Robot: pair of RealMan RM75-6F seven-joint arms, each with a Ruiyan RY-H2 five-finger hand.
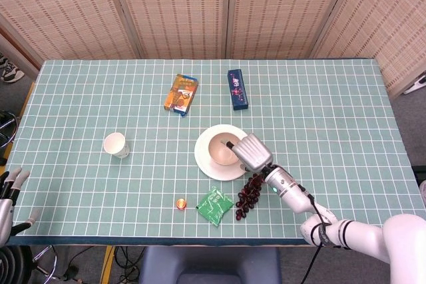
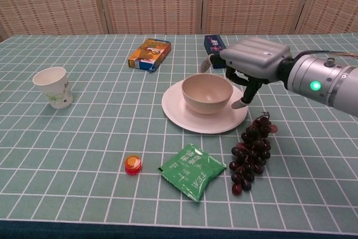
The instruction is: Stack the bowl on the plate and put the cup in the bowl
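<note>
The bowl [image 2: 207, 93] sits upright at the middle of the plate [image 2: 180, 115], so the stacking step looks done. The right hand [image 2: 249, 65] hovers just beside the bowl's right rim, fingers spread and holding nothing; one fingertip may touch the rim, though the angle leaves that unclear. The cup [image 2: 53, 87] stands well apart at the table's left, not yet moved. The left hand [image 1: 10, 191], nearer the cup, waits at the table's left edge, fingers apart and empty. Grapes [image 2: 249, 151] lie near the plate
</note>
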